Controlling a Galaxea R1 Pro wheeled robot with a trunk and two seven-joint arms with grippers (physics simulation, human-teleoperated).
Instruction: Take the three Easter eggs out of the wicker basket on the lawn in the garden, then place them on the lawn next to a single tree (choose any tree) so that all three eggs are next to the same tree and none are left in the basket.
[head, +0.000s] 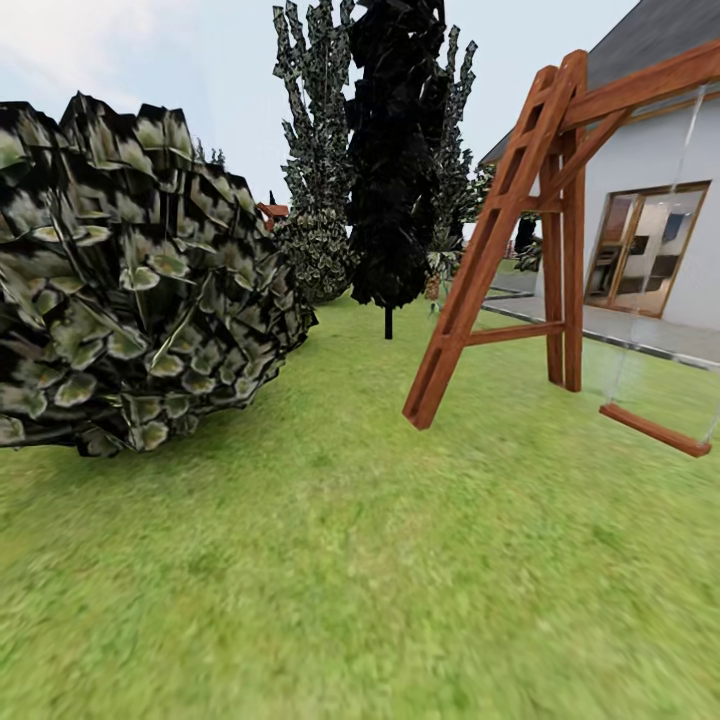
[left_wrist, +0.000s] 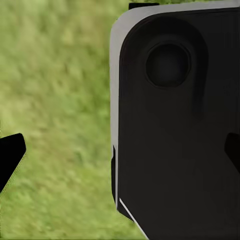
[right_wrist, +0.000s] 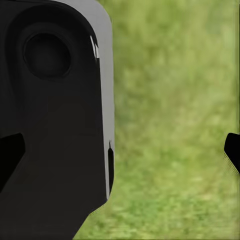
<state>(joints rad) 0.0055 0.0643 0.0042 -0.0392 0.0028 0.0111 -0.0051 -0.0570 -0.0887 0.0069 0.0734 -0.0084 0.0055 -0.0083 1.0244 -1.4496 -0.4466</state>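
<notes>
The lawn (head: 360, 560) spreads as mottled green grass across the lower head view. The three Easter eggs and the wicker basket are out of view, and so is the tree with the thick grey-brown trunk. In the left wrist view my left gripper (left_wrist: 120, 155) is open, its dark fingertips (left_wrist: 11, 156) wide apart at the picture's edges, with grass and a black panel of my own body (left_wrist: 175, 130) beyond. My right gripper (right_wrist: 120, 152) is open too, with nothing between its fingertips (right_wrist: 232, 150).
A big leafy bush (head: 130, 280) stands at the left. An all-black tree (head: 395, 150) and pale-leafed trees (head: 318, 150) rise at the back. A wooden swing frame (head: 500, 240) with a hanging seat (head: 655, 430) stands right, before the white house (head: 650, 200) and grey patio (head: 620, 325).
</notes>
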